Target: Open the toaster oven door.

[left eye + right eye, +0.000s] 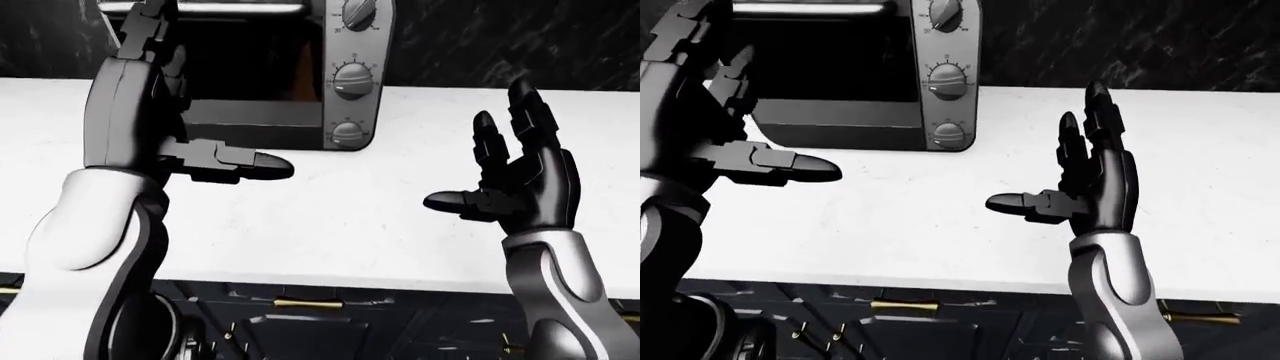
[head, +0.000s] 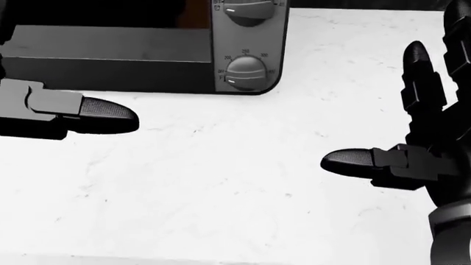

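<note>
The toaster oven [image 1: 300,112] stands on the white counter at the top of the left-eye view, its dark glass door [image 1: 840,67] upright and closed. A silver handle bar [image 1: 810,9] runs along the door's top edge. Three knobs [image 1: 352,79] sit on the panel right of the door. My left hand [image 1: 210,90] is open and raised before the door, fingers reaching up by the handle's left end, thumb [image 2: 103,116] pointing right. Contact with the handle cannot be told. My right hand [image 1: 470,154] hovers open over the counter, right of the oven, holding nothing.
The white marble counter [image 1: 380,225] spreads below and to the right of the oven. A dark marbled wall [image 1: 520,45] rises behind it. Dark drawers with brass pulls [image 1: 300,303] lie under the counter's near edge.
</note>
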